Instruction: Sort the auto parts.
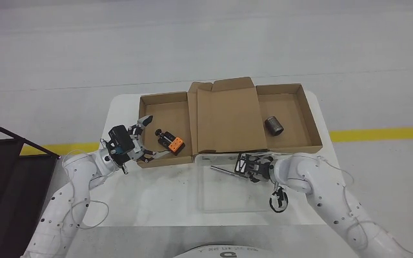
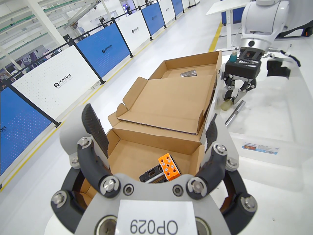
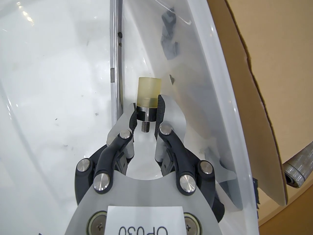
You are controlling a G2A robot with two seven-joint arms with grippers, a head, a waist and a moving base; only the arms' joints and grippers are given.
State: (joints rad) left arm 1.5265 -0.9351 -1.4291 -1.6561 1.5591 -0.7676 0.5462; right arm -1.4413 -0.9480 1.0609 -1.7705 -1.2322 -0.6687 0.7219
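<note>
Just in front of the cardboard box (image 1: 226, 116), the right gripper (image 3: 146, 110) is clamped on a cream-capped stud (image 3: 148, 91) beside a steel rod (image 3: 115, 50). The left gripper (image 1: 147, 137) gapes empty at the box's left compartment, which holds an orange-black part (image 1: 172, 142); a dark cylinder (image 1: 274, 125) lies in its right compartment

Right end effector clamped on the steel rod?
No, the right end effector is shut on the cream-capped threaded stud, and the steel rod lies free beside it.
</note>
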